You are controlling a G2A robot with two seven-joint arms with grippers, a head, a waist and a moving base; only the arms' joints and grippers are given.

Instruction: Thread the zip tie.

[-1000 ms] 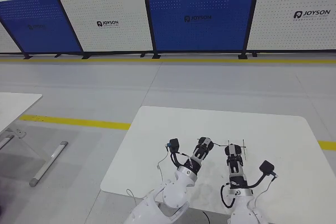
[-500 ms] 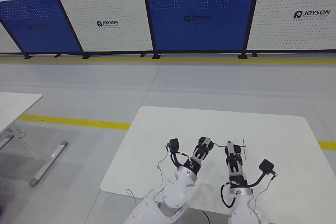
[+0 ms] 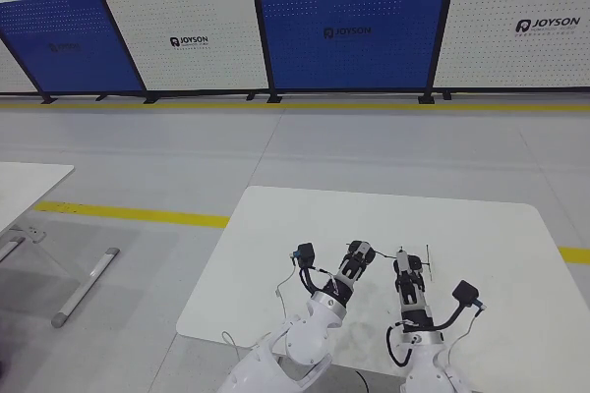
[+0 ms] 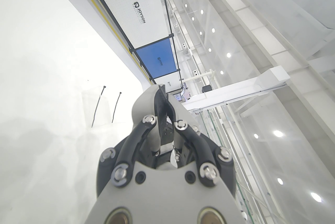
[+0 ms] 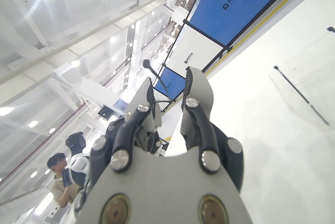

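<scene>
With the zip tie (image 5: 157,77) arching above the tabletop (image 3: 472,226) through the gap of our half-open right hand (image 5: 168,78), and our left hand (image 4: 163,95) pressed shut, apparently on its other end, we should align tail and head slowly before closing.

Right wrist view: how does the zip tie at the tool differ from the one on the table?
The raised zip tie at the right tool curves through the air, off the table; the flat zip tie lies straight on a clear sheet there. The raised zip tie's head pokes beyond the tool; the flat zip tie's rests on the sheet. Both are thin and black.
</scene>
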